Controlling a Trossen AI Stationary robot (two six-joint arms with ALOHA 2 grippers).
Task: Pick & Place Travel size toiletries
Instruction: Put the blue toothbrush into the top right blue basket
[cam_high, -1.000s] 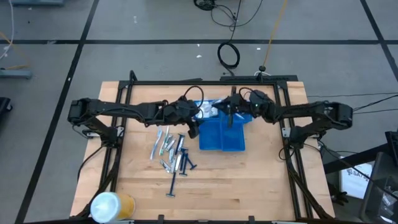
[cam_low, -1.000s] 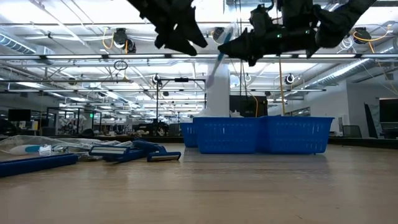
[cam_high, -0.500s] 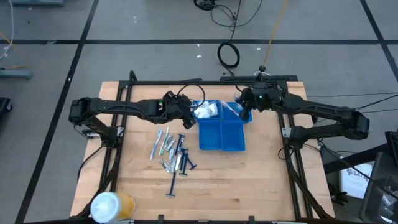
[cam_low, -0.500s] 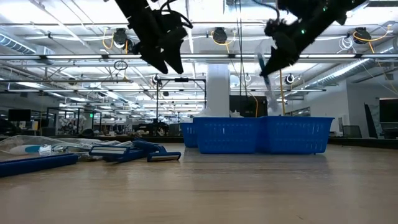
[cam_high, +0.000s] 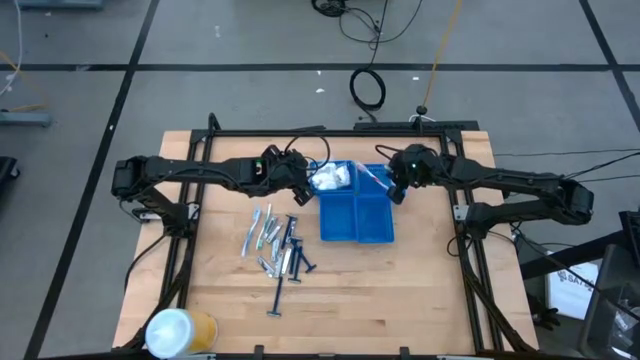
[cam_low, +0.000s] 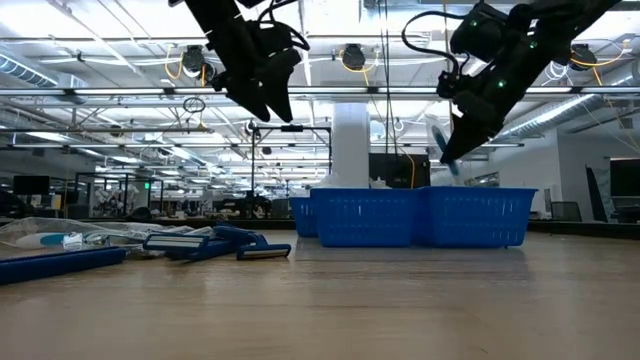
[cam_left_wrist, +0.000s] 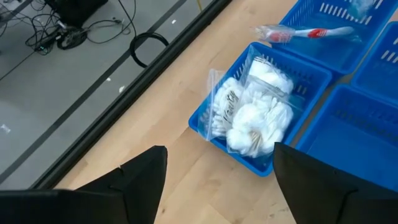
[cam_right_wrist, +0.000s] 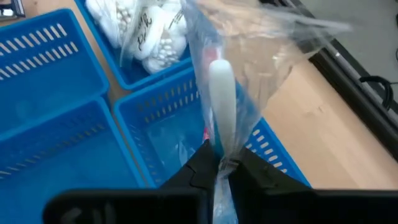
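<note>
A blue compartment tray (cam_high: 357, 222) stands mid-table. Its far left compartment holds a crinkly clear packet of white cotton pieces (cam_left_wrist: 255, 112). My right gripper (cam_right_wrist: 217, 165) hangs over the far right compartment, shut on a white toothbrush in a clear wrapper (cam_right_wrist: 219, 81). My left gripper (cam_left_wrist: 217, 186) is open and holds nothing, above the table just left of the tray (cam_high: 300, 190). Razors, tubes and sticks (cam_high: 280, 245) lie in a loose pile on the table left of the tray. My right gripper pinches one end of the wrapped toothbrush (cam_right_wrist: 219, 149) between its two fingers. The fingers slant down from the table's right side and lie across the brush, which sticks up at their tips. It is lifted clear above the tray's far right compartment (cam_low: 441, 140).
A white-and-yellow roll (cam_high: 180, 330) stands at the table's near left corner. A dark frame (cam_high: 330, 133) runs along the far edge and down both sides. Bare wood lies near and right of the tray.
My right gripper has drawn back from above the tray's middle toward the table's right edge, tipping its fingers downward, with the wrapped toothbrush still in them. My left gripper has pulled away from the tray toward the table's left and far side.
</note>
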